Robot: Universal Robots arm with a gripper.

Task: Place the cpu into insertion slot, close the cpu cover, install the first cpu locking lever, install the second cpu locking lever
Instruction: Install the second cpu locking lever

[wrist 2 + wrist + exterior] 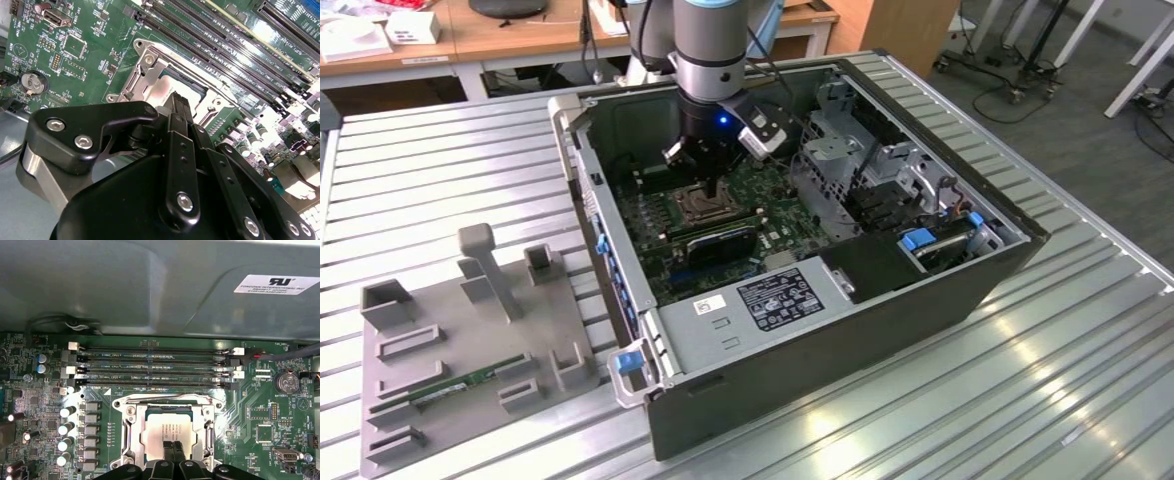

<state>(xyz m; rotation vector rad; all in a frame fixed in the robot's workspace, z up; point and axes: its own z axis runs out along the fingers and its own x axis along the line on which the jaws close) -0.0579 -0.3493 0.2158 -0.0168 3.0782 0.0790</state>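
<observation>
Over the socket's six-o'clock edge in the first wrist view, the gripper [170, 454], fingers pressed together, touches the seated cpu [167, 432] inside the cpu cover [131, 426], seemingly pressing it home.

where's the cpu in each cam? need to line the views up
Exterior view: the cpu sits in the socket on the motherboard inside the open case, directly below the end effector.
First wrist view: silvery square in the socket frame, just beyond the fingertips.
Second wrist view: pale patch inside the metal frame, partly behind the fingers.
Shared landmark: the memory slots beside the socket, also at.
</observation>
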